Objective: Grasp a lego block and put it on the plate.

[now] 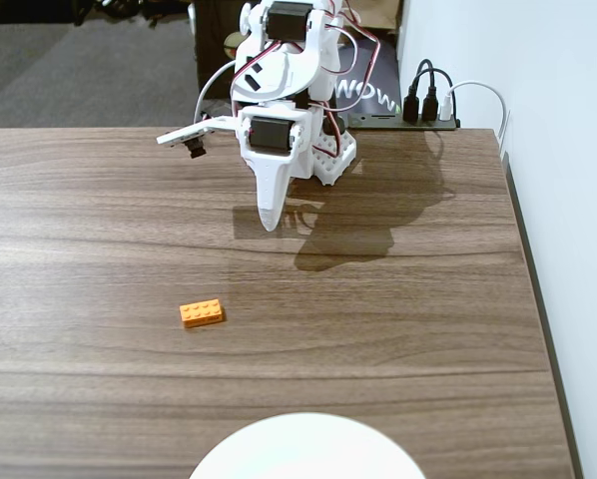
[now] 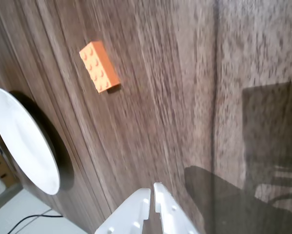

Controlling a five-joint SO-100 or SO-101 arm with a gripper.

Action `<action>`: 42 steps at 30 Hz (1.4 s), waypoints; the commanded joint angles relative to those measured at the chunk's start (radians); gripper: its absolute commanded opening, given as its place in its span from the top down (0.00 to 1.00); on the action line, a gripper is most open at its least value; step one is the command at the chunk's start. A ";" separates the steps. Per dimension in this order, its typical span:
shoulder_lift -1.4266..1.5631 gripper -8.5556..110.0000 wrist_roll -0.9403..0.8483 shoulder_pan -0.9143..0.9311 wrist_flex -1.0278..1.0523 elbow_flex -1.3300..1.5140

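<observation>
Nothing grasped yet: gripper (image 1: 269,222) hanging above the table (image 1: 428,319) near the arm's base, fingers (image 2: 136,207) pressed almost together in the wrist view, clenched on nothing. Orange block (image 1: 202,313) lying flat on the wood, studs up, well apart from the gripper and between it and the plate (image 1: 308,449), whose rim only peeks in at the bottom edge of the fixed view. In the wrist view, block (image 2: 99,67) up and to the left of the fingertips, plate (image 2: 24,141) at the left edge. Likely trouble from here: descending with the fingers closed as they are and simply poking or shoving the block across the smooth wood instead of straddling it. Also risky: closing across the long side rather than the short one, too wide a bite for a narrow opening, block twisting or popping out. Smooth plastic, light, quick to skid if touched off-centre. Later, a release too near the plate's rim, and a slide back onto the table.
</observation>
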 commanded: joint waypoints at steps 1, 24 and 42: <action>-0.006 0.92 0.003 0.009 -0.003 -0.005; -0.360 0.92 -0.376 0.144 -0.176 -0.140; -0.773 0.92 -0.561 0.219 -0.202 -0.410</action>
